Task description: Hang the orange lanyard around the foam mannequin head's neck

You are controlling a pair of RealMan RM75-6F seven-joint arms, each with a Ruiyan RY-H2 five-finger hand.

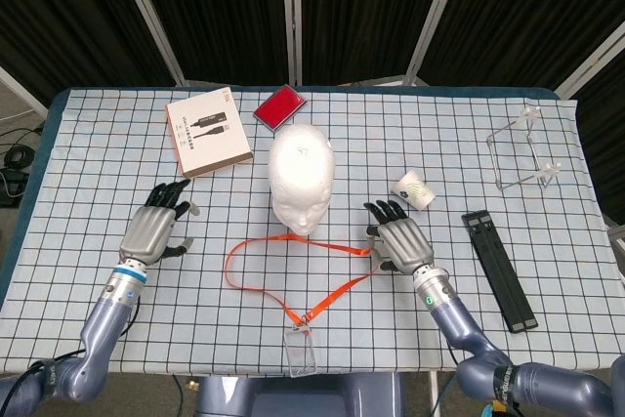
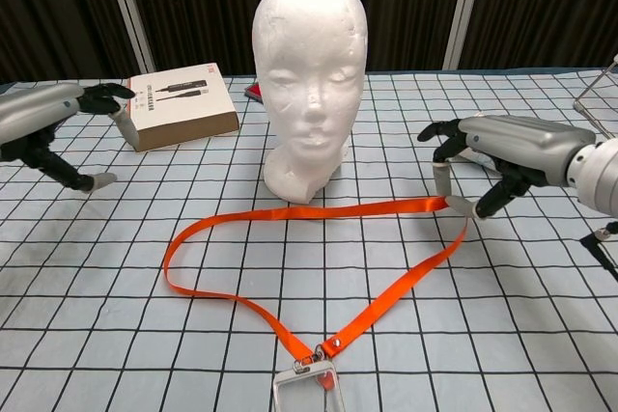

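The white foam mannequin head (image 1: 303,178) (image 2: 309,65) stands upright mid-table, facing me. In front of it the orange lanyard (image 1: 259,285) (image 2: 241,306) lies in an open loop, and its clear badge holder (image 1: 301,347) (image 2: 304,388) sits near the front edge. My right hand (image 1: 398,239) (image 2: 502,147) pinches the loop's right bend between thumb and a finger, lifting that end slightly off the cloth. My left hand (image 1: 156,227) (image 2: 43,123) hovers over the table left of the loop. Its fingers are spread, it holds nothing, and it is clear of the strap.
An orange-and-white box (image 1: 207,132) (image 2: 182,105) and a red flat case (image 1: 278,106) lie behind the head. A small white paper cup sits just beyond my right hand. On the right are a black bar (image 1: 498,269) and a clear acrylic stand (image 1: 522,153).
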